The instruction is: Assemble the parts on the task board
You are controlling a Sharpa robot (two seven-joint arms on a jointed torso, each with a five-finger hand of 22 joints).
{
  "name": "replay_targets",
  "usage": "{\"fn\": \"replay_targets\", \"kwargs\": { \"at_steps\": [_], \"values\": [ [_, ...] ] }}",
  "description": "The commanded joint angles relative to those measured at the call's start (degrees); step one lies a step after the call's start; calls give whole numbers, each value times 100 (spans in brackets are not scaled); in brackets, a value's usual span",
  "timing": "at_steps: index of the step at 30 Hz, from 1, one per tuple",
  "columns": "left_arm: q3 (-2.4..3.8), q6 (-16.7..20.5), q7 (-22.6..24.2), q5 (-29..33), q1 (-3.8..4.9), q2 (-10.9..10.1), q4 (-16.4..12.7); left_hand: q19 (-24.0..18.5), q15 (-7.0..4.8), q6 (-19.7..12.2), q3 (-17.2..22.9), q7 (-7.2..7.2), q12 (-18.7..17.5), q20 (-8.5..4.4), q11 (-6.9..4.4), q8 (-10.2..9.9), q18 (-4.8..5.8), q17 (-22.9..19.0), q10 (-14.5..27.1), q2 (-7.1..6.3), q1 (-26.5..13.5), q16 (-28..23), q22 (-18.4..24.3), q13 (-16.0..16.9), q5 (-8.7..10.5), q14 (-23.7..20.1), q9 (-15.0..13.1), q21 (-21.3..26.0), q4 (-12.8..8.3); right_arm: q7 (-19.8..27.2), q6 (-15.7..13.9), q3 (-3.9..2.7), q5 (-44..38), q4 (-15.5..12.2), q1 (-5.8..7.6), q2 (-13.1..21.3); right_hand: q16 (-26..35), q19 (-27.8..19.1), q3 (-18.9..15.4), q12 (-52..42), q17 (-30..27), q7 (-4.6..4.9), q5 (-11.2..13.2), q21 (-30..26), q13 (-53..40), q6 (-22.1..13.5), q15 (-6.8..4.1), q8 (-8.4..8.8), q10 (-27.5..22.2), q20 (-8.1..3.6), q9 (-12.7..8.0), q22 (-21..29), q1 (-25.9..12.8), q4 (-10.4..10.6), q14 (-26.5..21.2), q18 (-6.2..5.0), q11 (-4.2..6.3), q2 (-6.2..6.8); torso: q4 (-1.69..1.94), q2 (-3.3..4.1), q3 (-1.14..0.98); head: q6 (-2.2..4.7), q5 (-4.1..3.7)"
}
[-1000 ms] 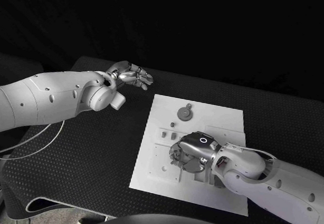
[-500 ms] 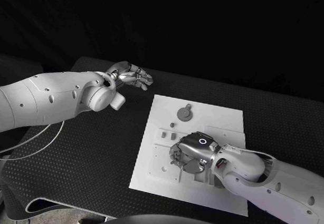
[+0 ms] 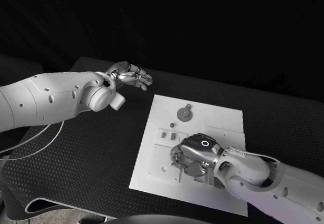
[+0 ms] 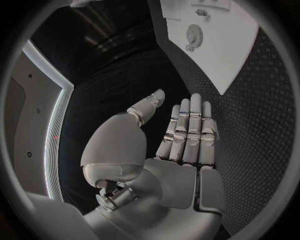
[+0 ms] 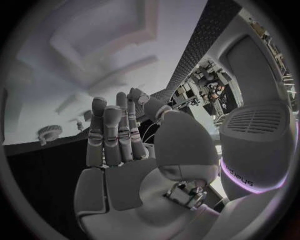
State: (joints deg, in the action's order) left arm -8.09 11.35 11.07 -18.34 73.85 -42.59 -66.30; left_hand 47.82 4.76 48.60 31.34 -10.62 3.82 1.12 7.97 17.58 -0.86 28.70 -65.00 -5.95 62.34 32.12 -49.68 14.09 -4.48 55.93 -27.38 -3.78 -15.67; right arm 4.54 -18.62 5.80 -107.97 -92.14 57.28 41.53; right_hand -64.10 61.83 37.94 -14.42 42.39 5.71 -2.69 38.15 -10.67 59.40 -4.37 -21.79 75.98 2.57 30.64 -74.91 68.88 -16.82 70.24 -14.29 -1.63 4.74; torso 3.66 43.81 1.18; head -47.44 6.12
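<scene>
The task board [image 3: 200,115] is taken as landmark, lying mid-table [image 3: 89,153]. Over its near middle the right hand [image 3: 191,154] is held, fingers curled; whether anything is held cannot be told. A round gear part [image 3: 183,113] is seen at the board's far end, and again from the left wrist [image 4: 194,34]. Off the far left corner, the left hand [image 3: 132,76] is part open, fingers loosely bent and empty [image 4: 187,135].

Left hand [image 3: 132,76] part open; right hand [image 3: 191,153] lowered, palm down
</scene>
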Motion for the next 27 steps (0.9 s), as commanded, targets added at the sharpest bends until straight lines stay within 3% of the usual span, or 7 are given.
{"fn": "replay_targets", "kwargs": {
  "at_steps": [1,27],
  "values": [
    [5,-62,35,27,7,1,-16,22,3,-50,-27,-4,20,2,1,19,86,9,42,9,5,-30,11,-9,26,43,9,-4,-11,-69,77,-7,-160,-54,22,13,-28,41,5,-11,8,-4,-20,34,4,46,-43,-15,42,-2,6,-137,81,8,14,-71,13,-3,-5,0,5,-6,-1],
    [5,-68,29,27,7,-8,-17,24,4,-53,-29,-5,20,3,2,20,86,24,44,6,12,-45,24,-11,27,43,11,-4,-15,-684,771,-9,-1124,-229,177,-71,-34,54,-2,-4,32,-14,-20,64,-11,73,-51,-24,76,-10,16,-134,68,13,39,-71,22,30,4,3,2,-55,40]
  ]
}}
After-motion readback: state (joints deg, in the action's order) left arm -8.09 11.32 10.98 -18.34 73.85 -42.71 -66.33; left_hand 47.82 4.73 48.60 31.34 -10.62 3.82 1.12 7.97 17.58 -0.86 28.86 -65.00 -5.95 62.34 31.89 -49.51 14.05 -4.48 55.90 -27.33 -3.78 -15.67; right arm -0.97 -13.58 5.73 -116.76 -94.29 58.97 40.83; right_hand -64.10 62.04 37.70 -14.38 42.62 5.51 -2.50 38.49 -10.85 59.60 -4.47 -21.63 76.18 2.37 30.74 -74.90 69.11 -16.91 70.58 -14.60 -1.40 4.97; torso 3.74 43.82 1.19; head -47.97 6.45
